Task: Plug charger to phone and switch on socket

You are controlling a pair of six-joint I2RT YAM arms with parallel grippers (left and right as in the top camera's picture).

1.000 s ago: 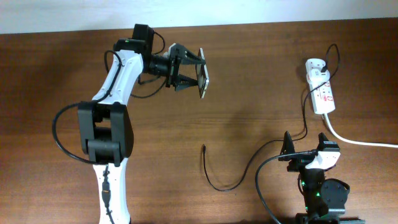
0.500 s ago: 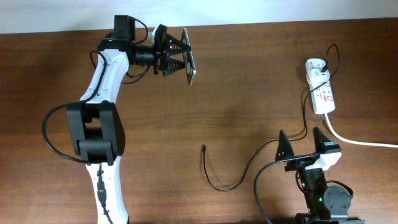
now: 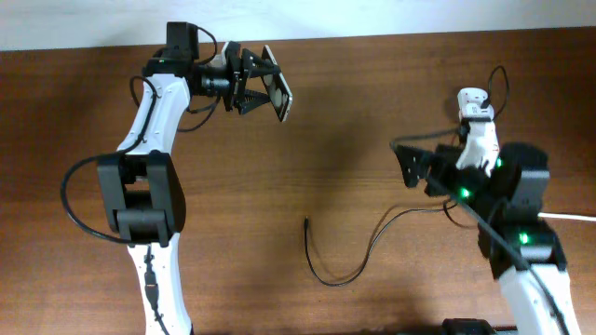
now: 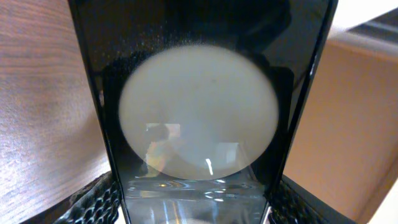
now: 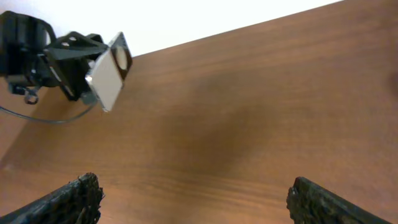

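Phone [image 3: 277, 94], gripped between left jaws (held aloft)

Red-brown wood under black and white hardware

The counter [image 3: 372, 112] is reddish-brown with streaked grain. The phone [image 4: 199, 93] is glossy black with a pale grey-white circle. The charger cable [image 3: 345, 274], lower centre, is black. The socket [image 3: 472, 100], upper right, is white. Green lights glow on the black-and-white right arm [image 3: 521, 186].
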